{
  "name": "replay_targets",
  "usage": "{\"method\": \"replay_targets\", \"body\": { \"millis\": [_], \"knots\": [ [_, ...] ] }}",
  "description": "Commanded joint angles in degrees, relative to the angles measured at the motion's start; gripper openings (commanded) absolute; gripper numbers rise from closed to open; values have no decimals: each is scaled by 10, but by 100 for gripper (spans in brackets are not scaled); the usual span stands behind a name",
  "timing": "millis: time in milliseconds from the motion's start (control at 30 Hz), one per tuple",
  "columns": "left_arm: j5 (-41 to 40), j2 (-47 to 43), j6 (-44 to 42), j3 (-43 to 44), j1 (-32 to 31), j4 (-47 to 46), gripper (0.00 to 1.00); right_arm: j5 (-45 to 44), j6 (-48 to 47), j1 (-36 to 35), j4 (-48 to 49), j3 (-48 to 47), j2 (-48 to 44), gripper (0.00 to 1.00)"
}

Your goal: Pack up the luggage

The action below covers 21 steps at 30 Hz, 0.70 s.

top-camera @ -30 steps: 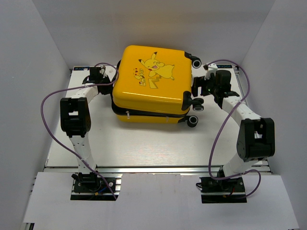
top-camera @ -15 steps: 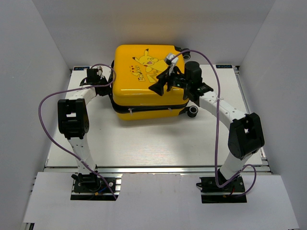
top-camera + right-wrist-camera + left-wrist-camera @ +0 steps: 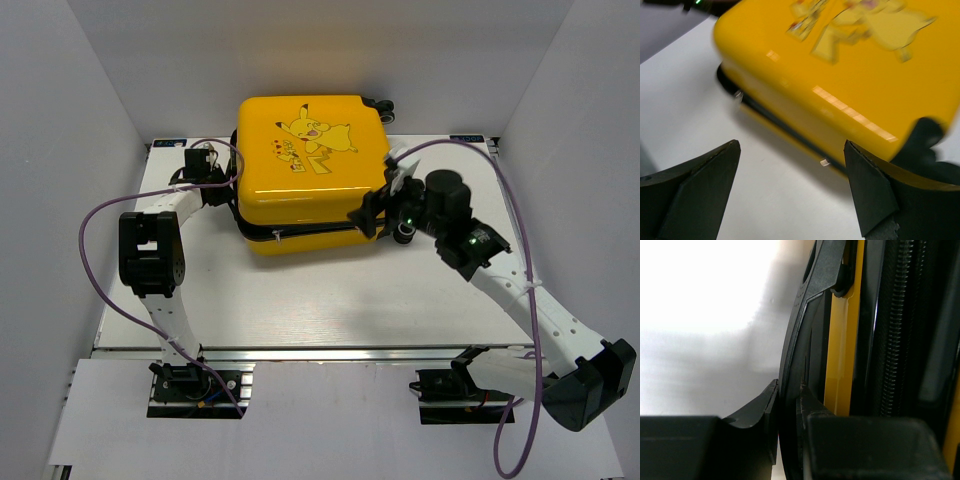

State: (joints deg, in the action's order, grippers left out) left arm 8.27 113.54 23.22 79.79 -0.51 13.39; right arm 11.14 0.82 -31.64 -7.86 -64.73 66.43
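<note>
From above, the yellow luggage (image 3: 310, 165) lay closed at the back of the desk (image 3: 330, 300), with the left tool (image 3: 215, 165) at its left side and the right tool (image 3: 378, 212) by its near right corner. In the left wrist view, the left tool (image 3: 787, 400) seemed to pinch a thin black part on the luggage's edge. In the right wrist view, the right tool (image 3: 790, 150) gaped wide and held nothing.

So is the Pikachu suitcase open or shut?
Shut. The Pikachu suitcase has its top flat on the bottom half, with only the dark zipper line between them. Zipped or not, I cannot tell.
</note>
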Motion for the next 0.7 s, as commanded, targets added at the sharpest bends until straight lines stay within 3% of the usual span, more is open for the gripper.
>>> {"method": "replay_targets", "body": {
  "millis": [0, 167, 300, 500, 667],
  "knots": [
    [11, -33, -1, -22, -34, 74, 0, 11, 35, -61, -100, 55, 17, 89],
    [-22, -67, 19, -39, -34, 98, 0, -98, 64, -118, -110, 127, 36, 89],
    [-51, -93, 23, -60, -34, 104, 0, -216, 109, -120, 10, 191, 29, 89],
    [-70, -108, 26, -55, -34, 125, 0, -297, 104, -116, 230, 260, 41, 89],
    [-92, -117, 22, -55, -34, 131, 0, -337, 74, -104, 321, 273, 79, 89]
  ]
}}
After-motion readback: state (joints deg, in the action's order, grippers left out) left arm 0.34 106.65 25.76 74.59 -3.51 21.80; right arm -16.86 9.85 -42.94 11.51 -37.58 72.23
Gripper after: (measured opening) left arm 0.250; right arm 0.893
